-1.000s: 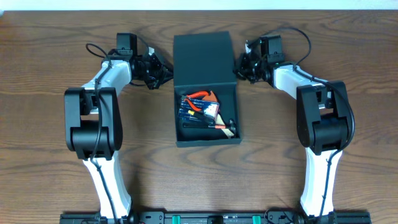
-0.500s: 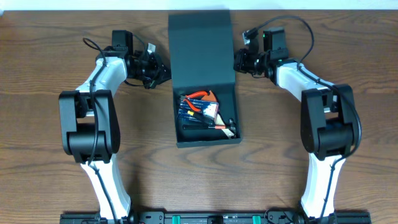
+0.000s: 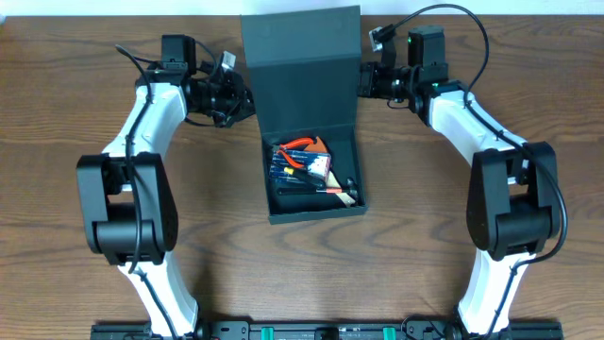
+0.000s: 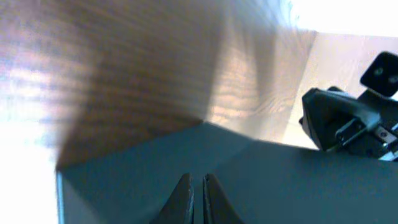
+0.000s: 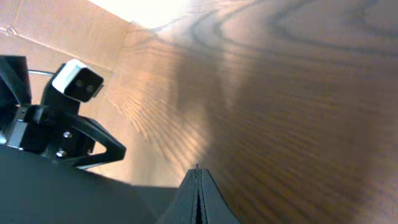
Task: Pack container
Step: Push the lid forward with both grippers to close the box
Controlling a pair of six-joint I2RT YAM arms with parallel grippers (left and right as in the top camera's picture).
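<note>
The dark teal-black container (image 3: pixel 316 213) sits mid-table with its flap lid (image 3: pixel 302 66) raised and tilted toward the camera. Inside lie red-handled pliers (image 3: pixel 300 146) and other small tools. My left gripper (image 3: pixel 243 99) is shut, touching the lid's left edge. In the left wrist view, its fingertips (image 4: pixel 198 182) lie against the dark lid (image 4: pixel 280 186). My right gripper (image 3: pixel 363 83) is shut at the lid's right edge. In the right wrist view, its tips (image 5: pixel 198 171) sit beside the lid (image 5: pixel 62 193). Nothing shows between either pair of jaws.
Brown wood table (image 3: pixel 528 57) surrounds the box. Both arm bases stand at the front edge. The right arm's head shows in the left wrist view (image 4: pixel 348 124), and the left arm's head shows in the right wrist view (image 5: pixel 62 124).
Both grippers have moved toward the far edge along the lid's sides. The lid has swung up and looks larger and more tilted.
</note>
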